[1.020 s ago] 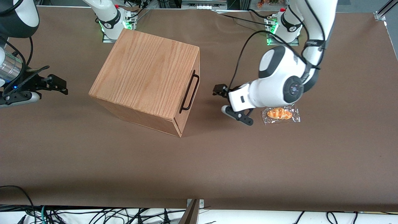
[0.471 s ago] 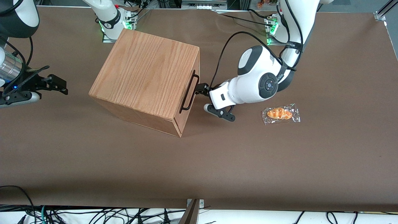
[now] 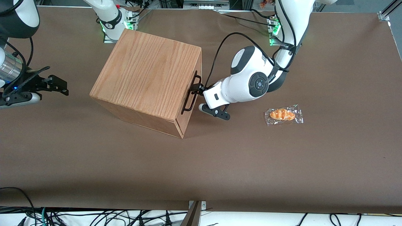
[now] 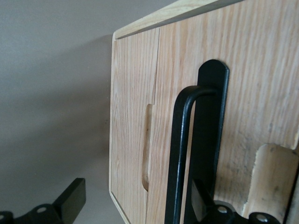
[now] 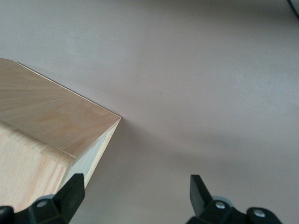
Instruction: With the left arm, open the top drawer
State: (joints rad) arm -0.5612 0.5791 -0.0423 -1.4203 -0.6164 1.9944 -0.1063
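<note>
- The cabinet [image 3: 147,80] stands on the brown worktop [image 3: 220,163] near the edge farthest from the front camera, turned at an angle, its front panel facing the working arm's end.
- The top drawer [image 4: 243,93] is shut, its front flush with the cabinet's face.
- The black handle [image 3: 191,92] runs across the drawer front, close under the cabinet's top edge.
- The left arm [image 3: 251,81] reaches in from its base at that same worktop edge, its wrist level with the handle.
- The gripper [image 3: 197,89] is right at the handle, fingers spread wide; in the left wrist view one finger [image 4: 70,200] sits out over the worktop and the bar lies between the two.
- A wrapped pastry [image 3: 283,115] lies on the worktop toward the working arm's end, well apart from the cabinet.
</note>
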